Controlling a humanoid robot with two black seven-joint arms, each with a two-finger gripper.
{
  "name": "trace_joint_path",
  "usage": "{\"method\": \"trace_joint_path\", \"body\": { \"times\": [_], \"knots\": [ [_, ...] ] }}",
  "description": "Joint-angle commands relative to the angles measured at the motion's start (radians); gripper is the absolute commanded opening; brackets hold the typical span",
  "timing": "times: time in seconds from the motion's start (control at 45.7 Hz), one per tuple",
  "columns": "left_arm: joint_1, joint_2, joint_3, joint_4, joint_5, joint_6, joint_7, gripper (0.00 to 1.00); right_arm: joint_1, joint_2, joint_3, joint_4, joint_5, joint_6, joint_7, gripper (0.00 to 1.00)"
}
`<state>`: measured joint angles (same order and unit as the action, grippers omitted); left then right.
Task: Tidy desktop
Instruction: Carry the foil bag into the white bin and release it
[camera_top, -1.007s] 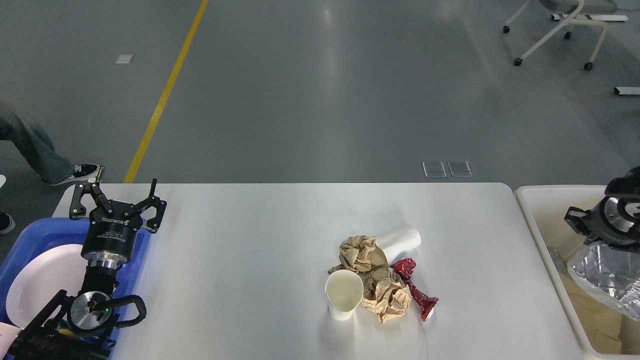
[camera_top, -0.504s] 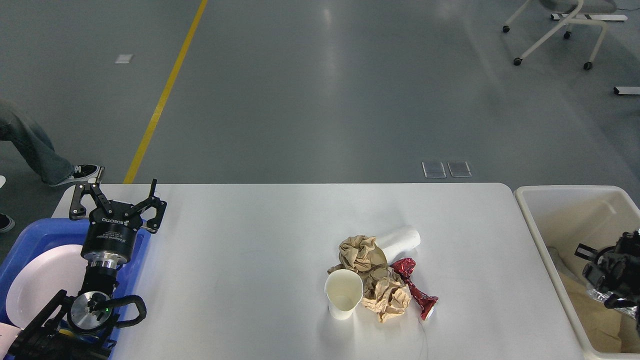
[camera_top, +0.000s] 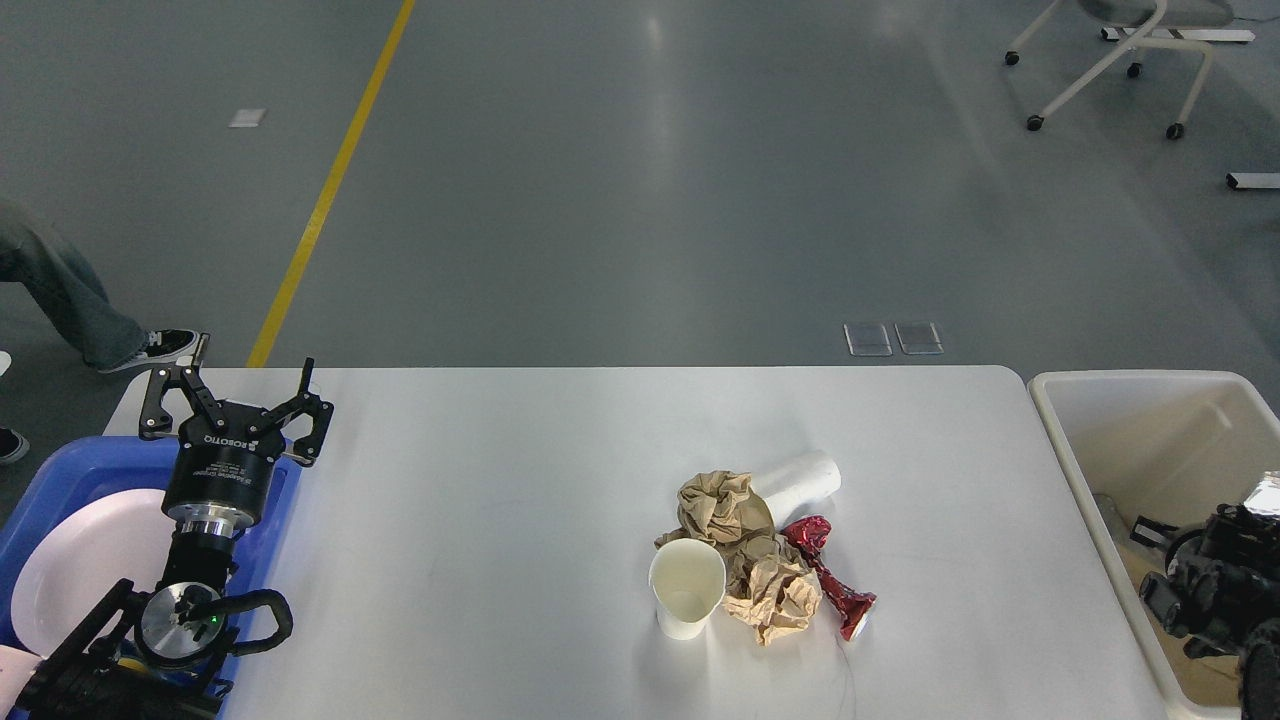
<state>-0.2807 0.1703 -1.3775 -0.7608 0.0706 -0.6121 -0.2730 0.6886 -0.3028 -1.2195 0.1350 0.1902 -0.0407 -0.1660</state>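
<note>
Head view: the desktop (camera_top: 520, 560) spans the near field — grey floor with a yellow line (camera_top: 330, 185) beyond. My left gripper (camera_top: 232, 385) is spread above the blue tray (camera_top: 60, 465); my right gripper (camera_top: 1215, 580), over the cream bin (camera_top: 1140, 420) — cannot tell.

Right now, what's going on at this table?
A two-armed robot is clearing trash off the desktop. Its left hand hovers open over the blue tray holding a white plate. Its right hand is down inside the cream bin; its fingers can't be made out. An upright paper cup, a tipped cup, crumpled brown paper and a red wrapper remain clustered on the desktop.
</note>
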Motion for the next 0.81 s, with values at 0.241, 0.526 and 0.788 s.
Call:
{"method": "trace_joint_path", "body": {
  "times": [0.241,0.526,0.788],
  "knots": [
    [0.0,0.0,0.0,0.0,0.0,0.0,0.0,0.96,-0.003,0.001,0.0,0.017,-0.006,-0.142,0.003,1.0],
    [0.0,0.0,0.0,0.0,0.0,0.0,0.0,0.96,0.051,-0.012,0.003,0.038,-0.008,-0.094,0.003,1.0],
    [0.0,0.0,0.0,0.0,0.0,0.0,0.0,0.96,0.27,-0.076,0.0,0.178,-0.049,0.119,0.005,1.0]
  ]
}}
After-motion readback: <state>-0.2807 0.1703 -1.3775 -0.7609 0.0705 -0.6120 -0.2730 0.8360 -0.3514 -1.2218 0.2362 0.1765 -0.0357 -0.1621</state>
